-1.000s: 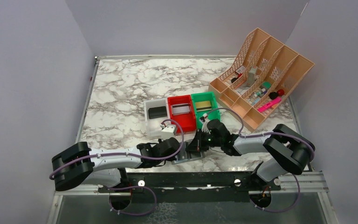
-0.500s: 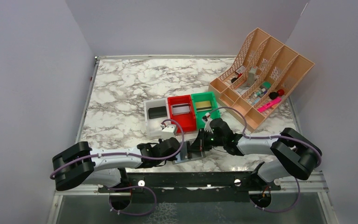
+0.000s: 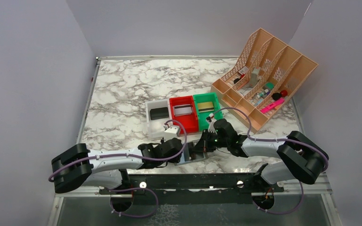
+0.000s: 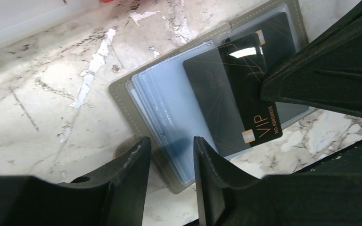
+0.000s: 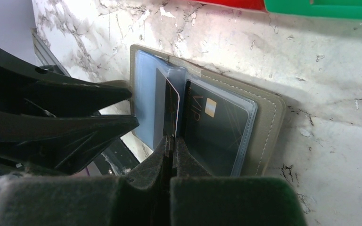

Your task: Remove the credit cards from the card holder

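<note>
Marble table (image 3: 122,89) carries open card holder (image 4: 169,108), three bins (image 3: 188,127), apparently abutting, and organizer (image 3: 250,49).

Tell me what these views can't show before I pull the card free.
Left wrist: part of the black card's right edge sits behind the right gripper; the left gripper covers part of the wallet's near edge.
Right wrist: card is edge-on, so how much remains sleeved is unclear.
Top view: both arms mostly hide the wallet.
Cards under stacked sleeves: uncountable.

The black card (image 4: 226,94) is glossy plastic, the card holder (image 4: 119,94) matt grey with shiny clear sleeves (image 4: 169,108)
</note>
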